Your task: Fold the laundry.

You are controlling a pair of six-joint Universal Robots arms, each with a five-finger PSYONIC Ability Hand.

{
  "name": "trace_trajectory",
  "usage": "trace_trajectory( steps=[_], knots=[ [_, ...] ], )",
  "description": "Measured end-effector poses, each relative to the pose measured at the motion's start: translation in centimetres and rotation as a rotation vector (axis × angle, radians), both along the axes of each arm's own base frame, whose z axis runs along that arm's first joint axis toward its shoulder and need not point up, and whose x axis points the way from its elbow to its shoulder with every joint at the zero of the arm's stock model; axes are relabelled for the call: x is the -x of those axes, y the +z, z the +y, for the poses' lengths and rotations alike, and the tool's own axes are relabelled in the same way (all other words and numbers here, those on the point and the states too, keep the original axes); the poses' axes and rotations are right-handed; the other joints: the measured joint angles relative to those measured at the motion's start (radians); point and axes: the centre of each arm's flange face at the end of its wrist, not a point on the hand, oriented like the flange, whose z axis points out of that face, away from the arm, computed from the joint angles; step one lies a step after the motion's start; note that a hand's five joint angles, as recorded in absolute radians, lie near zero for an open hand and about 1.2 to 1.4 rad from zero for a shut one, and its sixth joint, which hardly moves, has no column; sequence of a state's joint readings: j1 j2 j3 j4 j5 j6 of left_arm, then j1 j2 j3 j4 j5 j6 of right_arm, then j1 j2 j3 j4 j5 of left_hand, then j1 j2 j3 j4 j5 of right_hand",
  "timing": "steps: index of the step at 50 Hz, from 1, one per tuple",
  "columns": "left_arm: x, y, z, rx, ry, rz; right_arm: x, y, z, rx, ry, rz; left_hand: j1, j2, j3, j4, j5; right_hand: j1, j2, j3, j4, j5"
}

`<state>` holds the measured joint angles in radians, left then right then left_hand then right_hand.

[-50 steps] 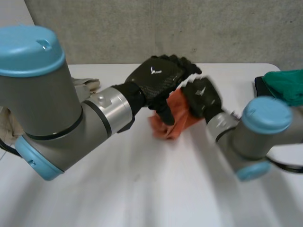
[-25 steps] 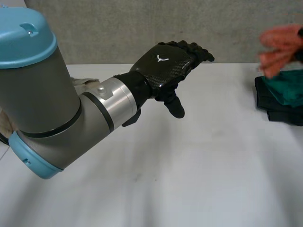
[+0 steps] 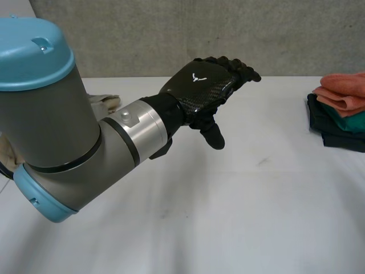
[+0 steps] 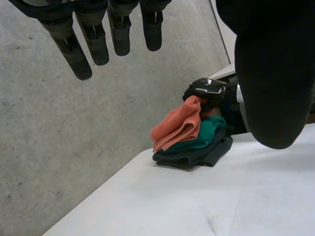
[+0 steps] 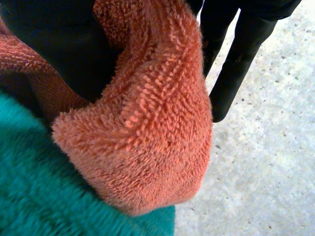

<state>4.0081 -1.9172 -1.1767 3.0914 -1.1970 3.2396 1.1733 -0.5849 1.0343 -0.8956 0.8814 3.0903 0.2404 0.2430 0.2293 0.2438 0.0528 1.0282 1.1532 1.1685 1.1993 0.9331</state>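
The left hand [image 3: 205, 91] hangs in the air over the white table [image 3: 228, 200]. It is open wide. Its fingers [image 4: 74, 49] are loose and a little bent, and its thumb [image 4: 273, 73] points down, well apart from them. The big grey left arm [image 3: 68, 142] with its blue cap leads up to this hand. Far off to the thumb side of the left hand, well apart from it, there is a pile of cloths at the edge of the table. An orange towel [image 4: 176, 127] lies on top of the pile. A green cloth [image 4: 205, 135] is under the towel, and a dark cloth [image 4: 194, 156] is at the bottom, flat on the table. The right hand [image 4: 206, 90] is at the far end of the orange towel, on the side away from the left hand. In the right wrist view the fluffy towel bends round the right hand's thumb and sits between the thumb and the straight fingers, so this hand holds the towel. The green cloth lies right under the towel there, touching it. Behind the left arm, near its wrist, a pale cloth [image 3: 105, 104] lies on the table.
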Motion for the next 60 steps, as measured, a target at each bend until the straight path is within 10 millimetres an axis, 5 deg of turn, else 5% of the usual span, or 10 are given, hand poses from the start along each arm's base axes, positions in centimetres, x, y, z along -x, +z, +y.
trace_trajectory(
  steps=[4, 11, 16, 20, 26, 38, 44, 49, 55, 60],
  knots=[
    [0.0, -0.2, 0.0, -0.005, 0.000, -0.004, 0.0, 0.6, 0.0, 0.002, -0.001, -0.011, 0.000, 0.000, 0.000, 0.000, 0.000, 0.000, 0.000, 0.000, 0.000, 0.000],
    [0.0, -0.3, 0.1, -0.009, -0.001, -0.006, 0.0, -2.8, 0.4, -0.087, -0.027, -0.015, 0.000, 0.000, 0.000, 0.000, 0.000, -0.007, -0.024, -0.030, -0.045, -0.018],
    [0.0, -0.3, 0.2, -0.008, -0.003, -0.006, 0.1, -2.8, 1.2, -0.153, -0.093, 0.036, 0.000, 0.000, 0.000, 0.000, 0.000, -0.619, -0.736, -0.725, -0.745, -0.670],
    [0.0, -0.1, 0.4, -0.005, -0.007, -0.003, 0.9, -0.2, 2.6, -0.209, -0.216, 0.087, 0.000, 0.000, 0.000, 0.000, 0.000, -0.794, -0.938, -0.955, -0.981, -0.874],
    [0.0, -0.1, 0.5, -0.006, -0.010, -0.003, 2.6, 5.0, 5.4, -0.259, -0.430, 0.152, 0.000, 0.000, 0.000, 0.000, 0.000, -0.794, -0.938, -0.956, -0.985, -0.888],
    [-0.8, 1.6, 0.6, 0.030, 0.016, 0.026, 4.8, 11.7, 7.9, -0.232, -0.799, 0.264, 0.000, 0.000, 0.000, 0.000, 0.000, -0.794, -0.938, -0.956, -0.985, -0.888],
    [-2.7, 3.3, -1.6, 0.073, 0.147, 0.059, -0.7, 14.9, 8.5, -0.076, -0.655, 0.255, 0.000, 0.000, 0.000, 0.000, 0.000, -0.794, -0.938, -0.956, -0.985, -0.888],
    [-5.5, 4.1, -4.9, 0.098, 0.344, 0.075, -8.5, 16.0, 11.2, 0.051, -0.344, 0.237, 0.000, 0.000, 0.000, 0.000, -0.001, -0.794, -0.938, -0.956, -0.985, -0.888],
    [-11.0, 2.8, -11.2, 0.107, 0.648, 0.031, -16.7, 13.0, 16.4, 0.043, 0.008, 0.254, 0.000, 0.000, 0.000, 0.000, -0.003, -0.794, -0.938, -0.956, -0.985, -0.888],
    [-16.1, -1.9, -17.7, 0.131, 0.832, -0.126, -21.0, 9.0, 20.5, -0.067, 0.175, 0.261, 0.000, 0.000, 0.000, 0.000, -0.003, -0.794, -0.938, -0.956, -0.985, -0.888]
  ],
)
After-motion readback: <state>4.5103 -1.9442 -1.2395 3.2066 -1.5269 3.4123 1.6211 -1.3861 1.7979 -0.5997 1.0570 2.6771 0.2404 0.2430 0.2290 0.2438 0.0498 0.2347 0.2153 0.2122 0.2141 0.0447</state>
